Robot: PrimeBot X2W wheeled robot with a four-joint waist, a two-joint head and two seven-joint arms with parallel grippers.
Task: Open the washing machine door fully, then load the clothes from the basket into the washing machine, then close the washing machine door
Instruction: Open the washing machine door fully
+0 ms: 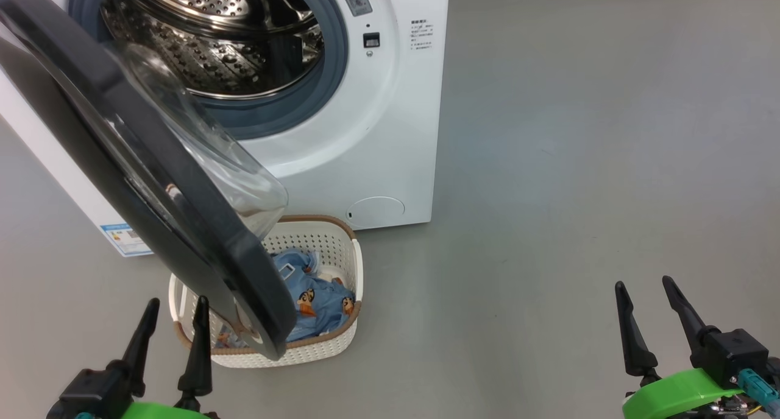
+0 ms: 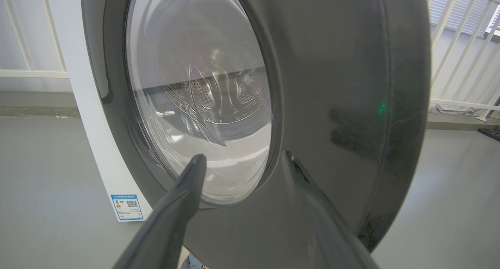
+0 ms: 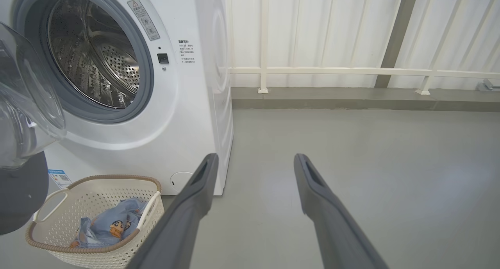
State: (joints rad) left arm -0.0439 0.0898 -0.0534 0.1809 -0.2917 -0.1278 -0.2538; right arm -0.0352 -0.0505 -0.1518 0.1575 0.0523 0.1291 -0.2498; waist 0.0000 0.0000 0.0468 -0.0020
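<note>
**Inspector:** Which step is in hand?

**Assessor:** The first, by my reading. The washing machine door (image 1: pixel 244 279) stands part-way open. It is swung out from the washing machine (image 1: pixel 390 133) and hangs over the left part of the basket (image 1: pixel 344 248) in the head view. It is not fully open.

**Inspector:** The grippers?

**Assessor:** The left gripper (image 1: pixel 177 299) faces the door's outer side, fingers apart and holding nothing. I cannot tell whether a fingertip touches the black rim. The right gripper (image 1: pixel 643 281) sits well apart over bare floor (image 1: pixel 548 224), its fingers also apart and empty.

**Inspector:** What does the next move call for?

**Assessor:** In my judgement, swinging the door wider about its hinge until it clears the basket. Pressing on the outer side would close it, so the left fingers would need the free edge or the inner side.

**Inspector:** Containers?

**Assessor:** The basket stands on the floor just before the machine. It holds the clothes (image 1: pixel 317 303), a light blue heap with cartoon prints. The drum (image 1: pixel 213 47) shows bare perforated steel, with nothing loaded as far as can be seen.
</note>
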